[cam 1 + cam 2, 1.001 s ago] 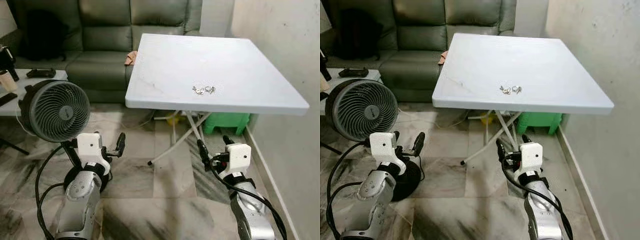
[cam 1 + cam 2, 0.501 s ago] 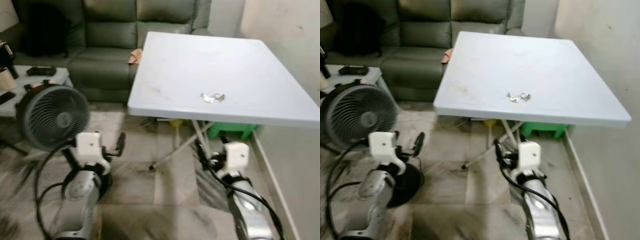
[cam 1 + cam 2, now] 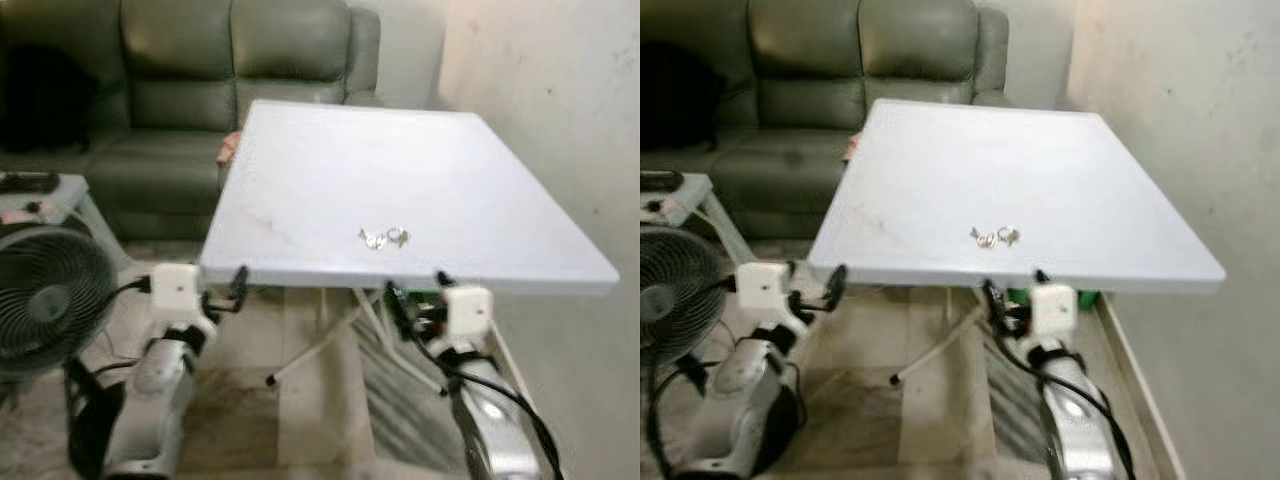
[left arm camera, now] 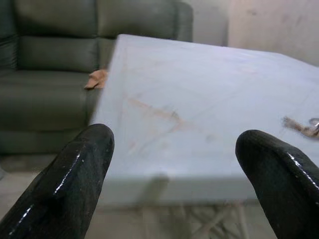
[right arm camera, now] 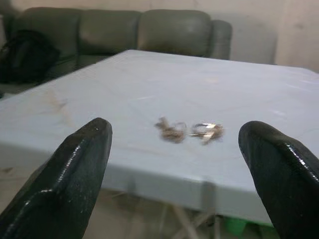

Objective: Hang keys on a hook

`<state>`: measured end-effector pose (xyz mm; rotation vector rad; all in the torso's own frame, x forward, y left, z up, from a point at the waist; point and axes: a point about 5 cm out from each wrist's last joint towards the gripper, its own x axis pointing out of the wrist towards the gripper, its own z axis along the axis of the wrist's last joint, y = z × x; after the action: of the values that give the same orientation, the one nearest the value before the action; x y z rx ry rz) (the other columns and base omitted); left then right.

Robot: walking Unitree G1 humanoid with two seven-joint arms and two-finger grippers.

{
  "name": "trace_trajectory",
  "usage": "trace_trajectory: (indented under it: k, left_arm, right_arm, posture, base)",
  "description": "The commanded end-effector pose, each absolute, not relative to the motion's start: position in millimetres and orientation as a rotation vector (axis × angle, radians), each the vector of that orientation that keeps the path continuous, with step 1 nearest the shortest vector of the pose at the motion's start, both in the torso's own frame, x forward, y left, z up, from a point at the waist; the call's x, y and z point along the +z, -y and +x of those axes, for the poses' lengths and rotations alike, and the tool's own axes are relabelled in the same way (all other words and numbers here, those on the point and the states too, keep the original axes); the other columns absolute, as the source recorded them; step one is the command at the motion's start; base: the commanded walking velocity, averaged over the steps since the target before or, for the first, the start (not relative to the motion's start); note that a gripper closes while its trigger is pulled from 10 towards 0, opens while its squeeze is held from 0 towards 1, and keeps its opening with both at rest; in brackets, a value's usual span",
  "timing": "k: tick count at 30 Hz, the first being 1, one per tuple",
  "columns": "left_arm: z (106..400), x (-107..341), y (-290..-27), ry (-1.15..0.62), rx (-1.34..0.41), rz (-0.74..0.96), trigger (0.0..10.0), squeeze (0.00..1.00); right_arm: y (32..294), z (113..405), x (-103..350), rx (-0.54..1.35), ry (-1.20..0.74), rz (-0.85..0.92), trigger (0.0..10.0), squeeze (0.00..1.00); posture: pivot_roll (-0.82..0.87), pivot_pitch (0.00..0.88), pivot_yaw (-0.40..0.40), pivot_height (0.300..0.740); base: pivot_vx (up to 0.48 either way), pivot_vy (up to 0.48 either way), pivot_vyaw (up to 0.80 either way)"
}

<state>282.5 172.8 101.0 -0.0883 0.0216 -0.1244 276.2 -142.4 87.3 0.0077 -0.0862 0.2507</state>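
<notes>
We see the keys (image 3: pixel 384 238) lying on the white worktop (image 3: pixel 330 170), close to its near edge and about midway across, untouched by either arm. Our left gripper (image 3: pixel 238 285) hangs just before the worktop's near left corner, its jaws spread wide with nothing between them. Our right gripper (image 3: pixel 415 292) sits just before the near edge, almost in line with the keys, its jaws also wide and empty. A green sofa (image 3: pixel 180 70) stands behind the worktop, and a black fan (image 3: pixel 45 305) stands on the floor at our left.
</notes>
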Motion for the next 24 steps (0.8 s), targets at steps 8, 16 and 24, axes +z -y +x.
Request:
trace_trajectory:
  k: [8,16,24]
  left_arm:
    - [285.3,103.1,-163.2,-0.019,-0.160,-0.097,10.0,0.00]
    - [284.6,105.4,-159.6,0.006,-0.158,-0.089,10.0,0.00]
    - [283.7,105.2,-155.8,0.009,-0.165,-0.086,10.0,0.00]
  right_arm:
    - [152.8,274.9,85.7,0.218,0.080,0.001,10.0,0.00]
    - [153.0,274.8,85.7,0.220,0.079,0.000,10.0,0.00]
    - [154.3,274.0,85.0,0.225,0.075,-0.009,10.0,0.00]
  posture:
    - [-0.02,0.000,-0.016,0.740]
    - [-0.02,0.000,-0.017,0.740]
    - [-0.02,0.000,-0.020,0.740]
  base:
    - [0.447,0.000,0.00]
    - [0.240,0.000,0.00]
    - [0.000,0.000,0.00]
